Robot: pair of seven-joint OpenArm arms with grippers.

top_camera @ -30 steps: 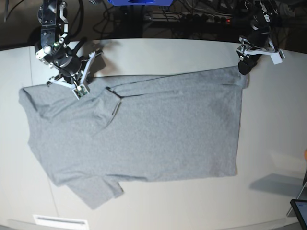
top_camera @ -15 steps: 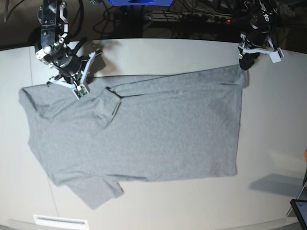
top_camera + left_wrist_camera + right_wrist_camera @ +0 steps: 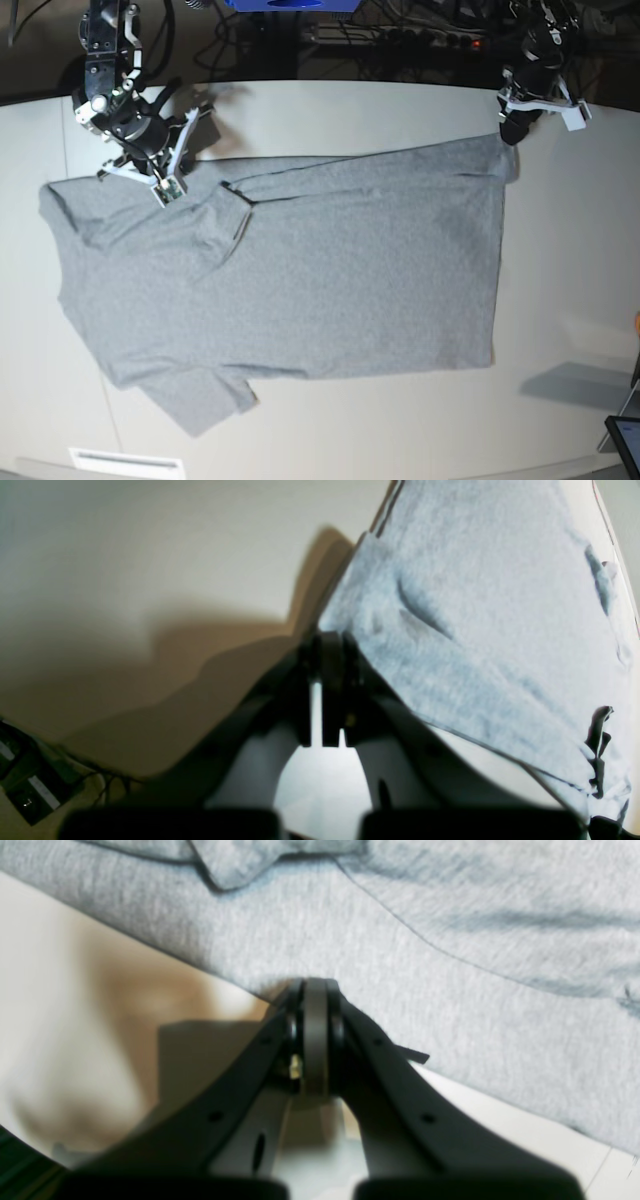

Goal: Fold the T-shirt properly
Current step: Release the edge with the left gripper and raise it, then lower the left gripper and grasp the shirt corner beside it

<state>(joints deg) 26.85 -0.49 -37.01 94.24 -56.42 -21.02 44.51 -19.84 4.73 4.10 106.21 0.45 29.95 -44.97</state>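
Note:
The light grey T-shirt (image 3: 300,280) lies spread flat on the pale table (image 3: 380,110), plain side up, collar toward the left and hem toward the right. No lettering shows. My right gripper (image 3: 165,188) sits at the shirt's far shoulder edge. In the right wrist view it (image 3: 315,987) is shut, with its tips pinching the fabric edge (image 3: 400,990). My left gripper (image 3: 508,133) is at the far hem corner. In the left wrist view it (image 3: 325,640) is shut on that corner of the shirt (image 3: 475,605), and creases run out from the grip.
Cables and a power strip (image 3: 400,35) lie beyond the table's back edge. A dark tablet-like device (image 3: 626,440) sits at the front right corner. A white label strip (image 3: 125,462) is at the front left edge. One sleeve (image 3: 205,400) points toward the front.
My left gripper has shifted slightly toward the table's back edge at the hem corner. The shirt and the right gripper look unchanged.

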